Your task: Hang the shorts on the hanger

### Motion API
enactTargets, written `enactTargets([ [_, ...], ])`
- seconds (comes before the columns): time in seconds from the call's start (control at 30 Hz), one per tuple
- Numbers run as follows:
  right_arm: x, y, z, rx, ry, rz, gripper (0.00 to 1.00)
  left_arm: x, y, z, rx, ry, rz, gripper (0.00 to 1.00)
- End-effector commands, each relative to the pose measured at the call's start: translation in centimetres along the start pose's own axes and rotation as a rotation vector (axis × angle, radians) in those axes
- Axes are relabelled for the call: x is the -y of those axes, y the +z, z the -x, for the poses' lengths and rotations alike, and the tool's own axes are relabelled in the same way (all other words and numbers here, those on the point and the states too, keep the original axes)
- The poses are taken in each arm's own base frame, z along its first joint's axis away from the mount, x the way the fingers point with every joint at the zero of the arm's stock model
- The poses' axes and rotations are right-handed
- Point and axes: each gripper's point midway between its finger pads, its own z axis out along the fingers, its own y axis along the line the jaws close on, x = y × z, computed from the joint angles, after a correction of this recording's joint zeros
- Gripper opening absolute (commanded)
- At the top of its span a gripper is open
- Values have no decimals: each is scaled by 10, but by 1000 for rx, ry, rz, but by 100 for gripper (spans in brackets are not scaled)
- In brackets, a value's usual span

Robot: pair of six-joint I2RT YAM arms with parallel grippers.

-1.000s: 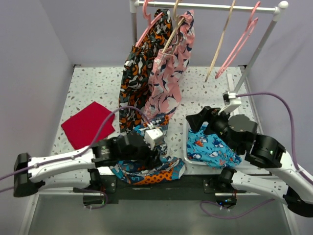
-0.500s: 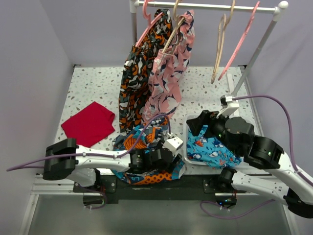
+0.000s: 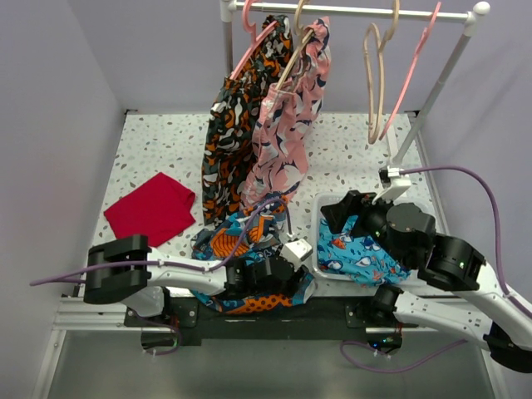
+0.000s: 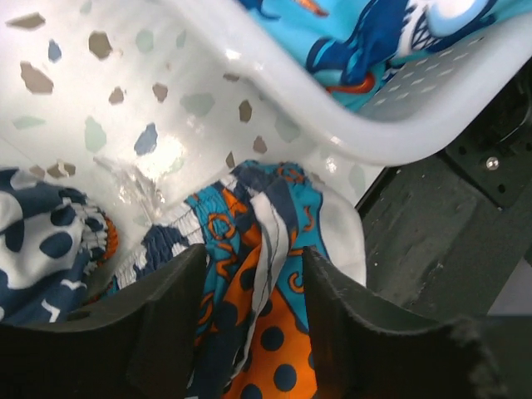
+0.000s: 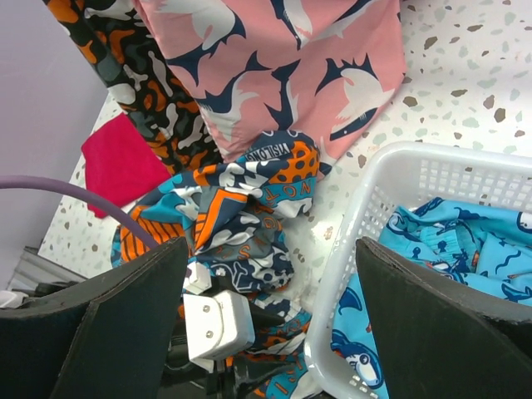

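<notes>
The shorts [image 3: 237,237], printed in deep blue, orange, black and white, lie crumpled on the table's near edge, left of the basket. My left gripper [image 3: 287,278] is low over their near right corner. In the left wrist view it [image 4: 253,307] stands open, with an orange, blue-dotted fold of the shorts [image 4: 266,332] between its fingers. My right gripper [image 3: 341,212] hovers open above the basket's left rim. Its wrist view looks down on the shorts [image 5: 241,216] between the fingers of the right gripper [image 5: 270,316]. The cream hanger [image 3: 378,79] hangs bare on the rail.
A white basket [image 3: 320,249] at right holds turquoise shorts [image 3: 357,249]. Black-orange shorts [image 3: 237,125] and pink shark-print shorts [image 3: 287,125] hang from the rail [image 3: 349,10], reaching down behind the crumpled shorts. A pink hanger [image 3: 411,71] hangs beside the cream one. A red cloth [image 3: 150,208] lies at left.
My left gripper has slid right along the near edge of the shorts toward the basket. The cream hanger has swung from slanted to nearly upright. The right arm barely moved.
</notes>
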Motion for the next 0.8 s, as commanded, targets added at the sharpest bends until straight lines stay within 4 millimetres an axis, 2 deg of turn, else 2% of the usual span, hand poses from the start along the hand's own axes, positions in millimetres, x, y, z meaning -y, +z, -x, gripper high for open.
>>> enactTargets([
  [0.0,0,4,3,24,12,-12,86,5,3,3,36,-45,-18,43],
  [0.03,-1,5,2,22,12,-9,86,3,0,3,35,-49,-11,28],
  [0.1,-1,7,1,19,4,-14,86,-2,-7,9,49,-52,11,12],
  [0.13,-1,10,-2,8,-3,-19,87,-6,-19,15,60,-71,27,0],
  [0.17,-1,11,-4,4,-11,-20,87,-16,-28,21,82,-84,74,0],
  [0.2,-2,13,-5,1,-14,-21,88,-30,-39,12,41,-76,131,0],
  [0.23,-3,16,-7,-9,-24,-24,88,-32,-58,29,93,-135,130,0],
  [0.27,-4,19,-10,-16,-35,-24,88,-42,-71,37,125,-159,171,0],
  [0.3,-5,21,-11,-21,-41,-24,88,-55,-85,30,101,-186,221,0],
  [0.37,-10,30,-18,-44,-62,-17,88,-71,-123,56,201,-263,264,0],
  [0.4,-13,33,-20,-53,-65,-10,88,-87,-139,47,174,-281,326,0],
  [0.47,-22,42,-25,-69,-78,11,88,-104,-179,71,277,-357,357,0],
  [0.5,-25,46,-29,-79,-85,19,87,-118,-195,64,266,-368,406,0],
  [0.53,-30,50,-27,-73,-85,33,87,-126,-214,72,315,-405,401,0],
  [0.57,-36,58,-36,-100,-96,48,86,-132,-230,82,362,-432,412,0],
  [0.6,-39,63,-40,-111,-102,52,83,-142,-241,79,366,-431,437,0],
  [0.67,-50,72,-42,-111,-104,86,78,-150,-265,90,435,-460,419,0],
  [0.7,-56,80,-55,-155,-117,101,73,-151,-272,96,458,-436,403,0],
  [0.77,-67,90,-64,-177,-116,138,68,-154,-291,107,522,-451,358,0],
])
